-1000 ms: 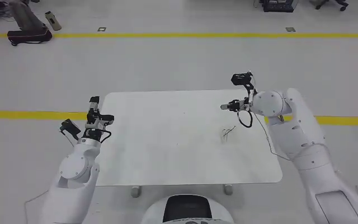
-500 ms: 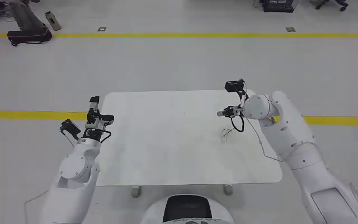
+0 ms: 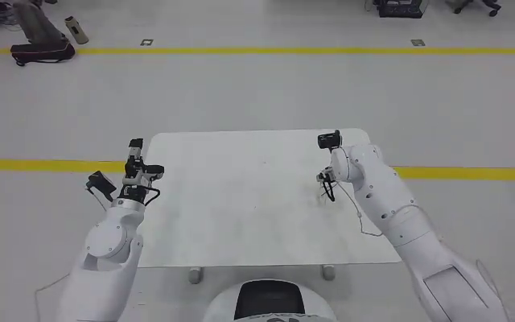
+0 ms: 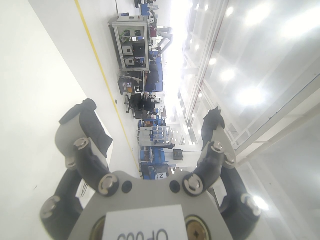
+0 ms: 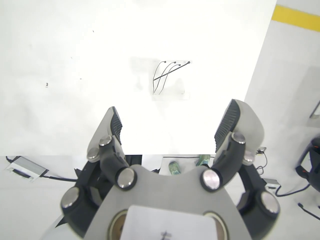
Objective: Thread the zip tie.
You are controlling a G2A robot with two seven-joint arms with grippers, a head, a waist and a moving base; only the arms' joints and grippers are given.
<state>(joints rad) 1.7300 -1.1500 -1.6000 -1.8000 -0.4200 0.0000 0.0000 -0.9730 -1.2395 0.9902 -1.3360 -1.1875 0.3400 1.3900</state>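
Four thin black zip ties [image 5: 167, 76] lie loosely crossed on the white table [image 5: 62, 51], close to its right-hand edge. My right gripper [image 5: 172, 114] hangs above the table just short of them, open, with nothing between its ribbed pads [image 5: 226, 119]. From above, the right gripper [image 3: 325, 175] is over the table's right part, covering the spot where the ties lie. My left gripper [image 3: 142, 161] is held at the table's left edge, and the left gripper [image 4: 150, 111] is open and empty, pointing out into the room.
The table [image 3: 241, 209] is bare apart from the zip ties and a few small dark specks [image 5: 46, 84]. Yellow lines [image 3: 257, 51] cross the floor around it. A dark bag [image 3: 40, 48] lies on the floor far off at the back left.
The right arm has swung inward from the table's right edge and turned down over the zip ties. The left arm has kept still.
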